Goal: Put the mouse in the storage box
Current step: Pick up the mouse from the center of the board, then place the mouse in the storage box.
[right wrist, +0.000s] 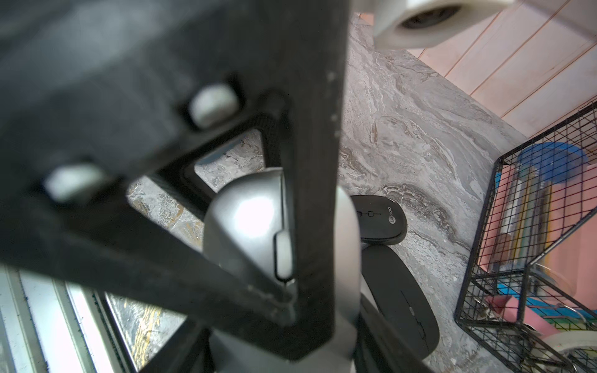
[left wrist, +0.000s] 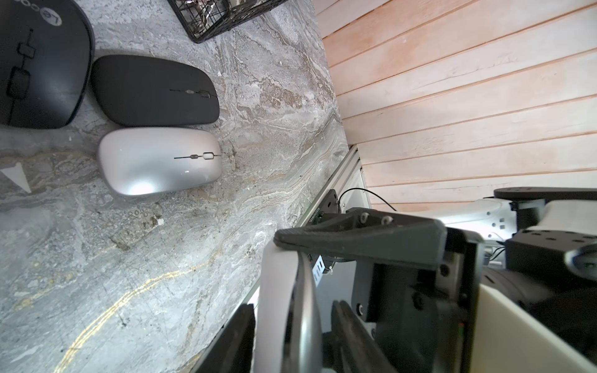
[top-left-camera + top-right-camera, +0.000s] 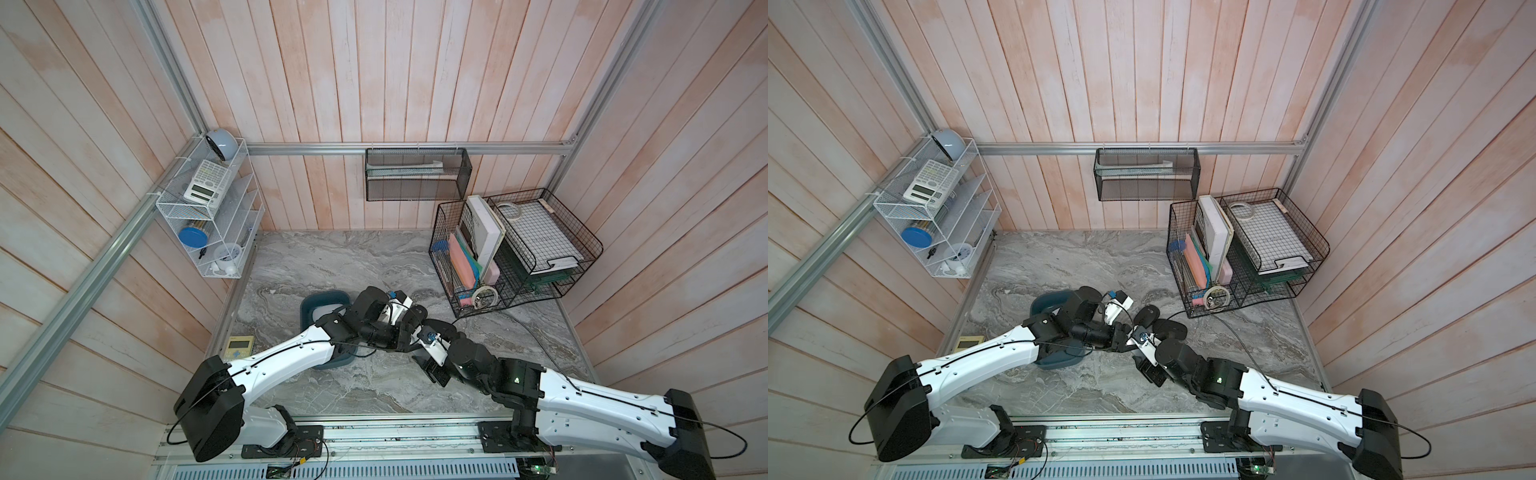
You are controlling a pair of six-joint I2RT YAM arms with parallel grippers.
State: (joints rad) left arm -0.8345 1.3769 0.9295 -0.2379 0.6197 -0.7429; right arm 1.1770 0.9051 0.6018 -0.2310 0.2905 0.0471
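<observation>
Edge-on in the left wrist view, a silver mouse (image 2: 284, 306) stands between the fingers of my left gripper (image 2: 292, 305). One finger lies against its pale underside and the other stands a narrow gap off its top. My right gripper (image 1: 284, 348) is shut on the same mouse (image 1: 248, 226), with one finger (image 2: 355, 239) clamped over its end. Both grippers meet above mid-table (image 3: 409, 336) (image 3: 1127, 332), where the arms hide the mouse. The teal storage box (image 3: 309, 309) (image 3: 1044, 305) sits left of them, partly under my left arm.
Another silver mouse (image 2: 158, 161) and two black mice (image 2: 151, 90) (image 2: 42, 64) lie on the marble table. Black wire baskets (image 3: 511, 253) stand at the back right, with a cable (image 3: 528, 328) trailing from them. A white wire rack (image 3: 208, 216) hangs on the left wall. A small yellow device (image 3: 237, 347) lies by the left edge.
</observation>
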